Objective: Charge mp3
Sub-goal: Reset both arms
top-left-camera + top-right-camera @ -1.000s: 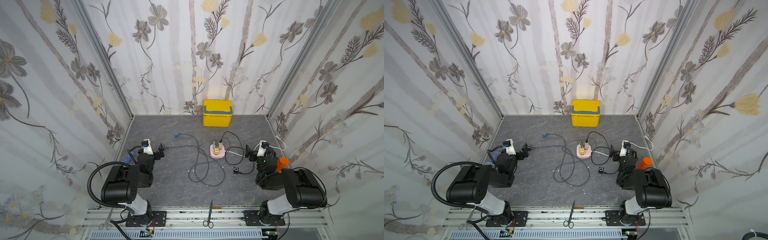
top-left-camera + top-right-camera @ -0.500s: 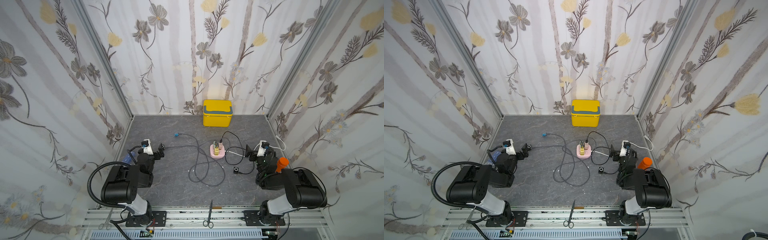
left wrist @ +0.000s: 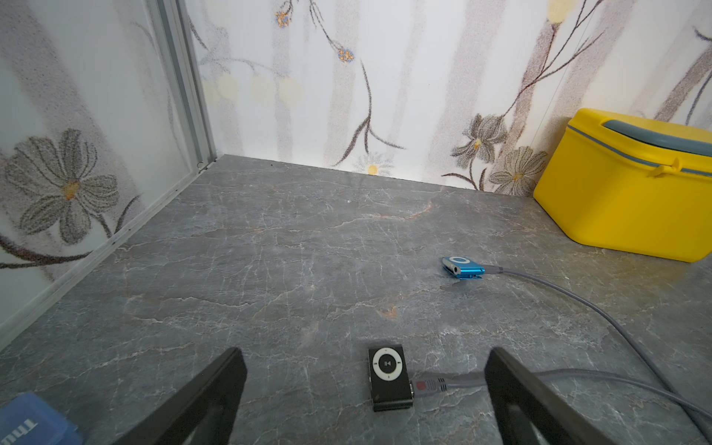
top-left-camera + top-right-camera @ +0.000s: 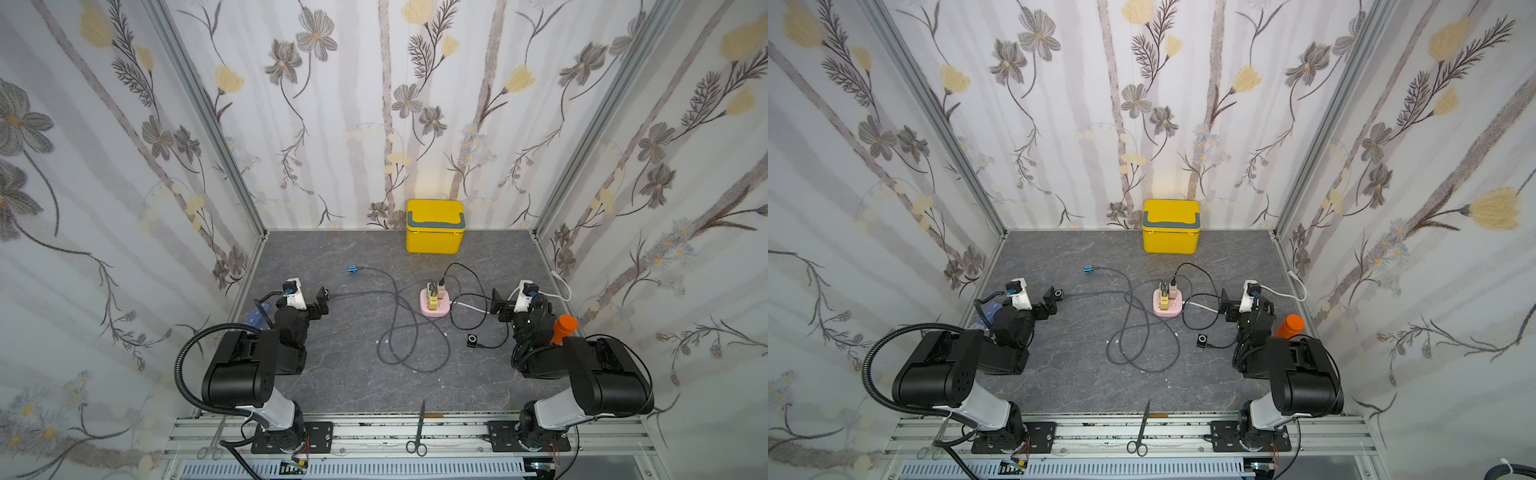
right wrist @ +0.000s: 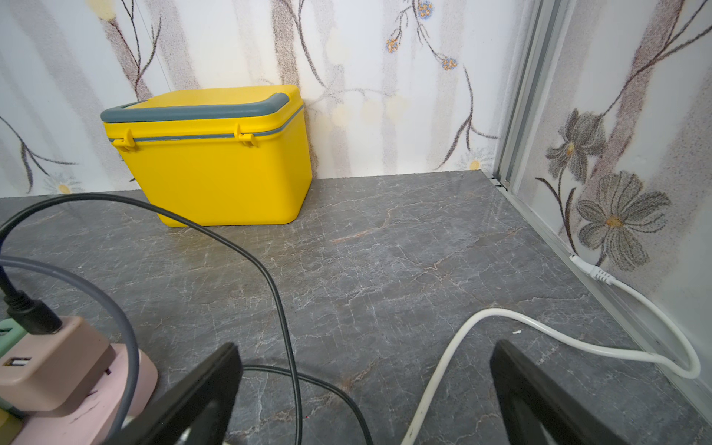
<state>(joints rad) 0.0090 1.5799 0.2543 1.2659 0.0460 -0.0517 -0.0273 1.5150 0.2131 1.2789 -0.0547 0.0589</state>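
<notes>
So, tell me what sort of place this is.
Probably a robot test booth: wallpapered panels box in a stone-look tabletop, and the left arm and right arm are bolted to a metal rail at its front.

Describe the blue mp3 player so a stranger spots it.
Find the yellow box at the back wall. Before it, toward the robot's left, a player lies on a grey cable's end. It alone is blue; the nearest other player is black.

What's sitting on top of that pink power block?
A beige charger with a black cable plugged in, beside a green one. The pink power block's sockets beneath are covered.
</notes>
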